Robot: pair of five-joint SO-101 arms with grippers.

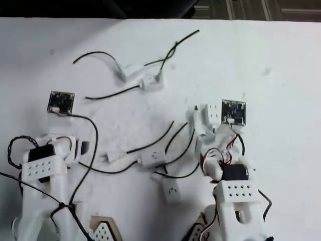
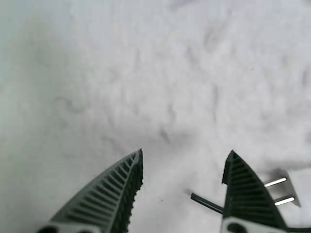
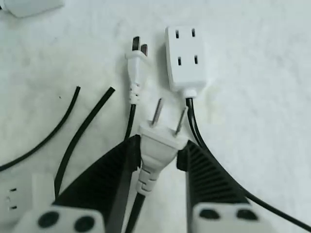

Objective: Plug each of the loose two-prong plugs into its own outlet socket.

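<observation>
Presently the right hand (image 3: 160,145) clamps a white plug (image 3: 156,138), prongs aimed at the outlet socket (image 3: 185,60), evidently for insertion, while the left hand (image 2: 185,154) gapes wide above the table (image 2: 146,73).

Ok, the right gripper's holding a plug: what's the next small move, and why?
Probably carry the held plug sideways toward the white outlet block until its two prongs line up with one pair of slots. The right gripper is shut on it, but the prongs point at the gap between that block and another loose plug.
</observation>
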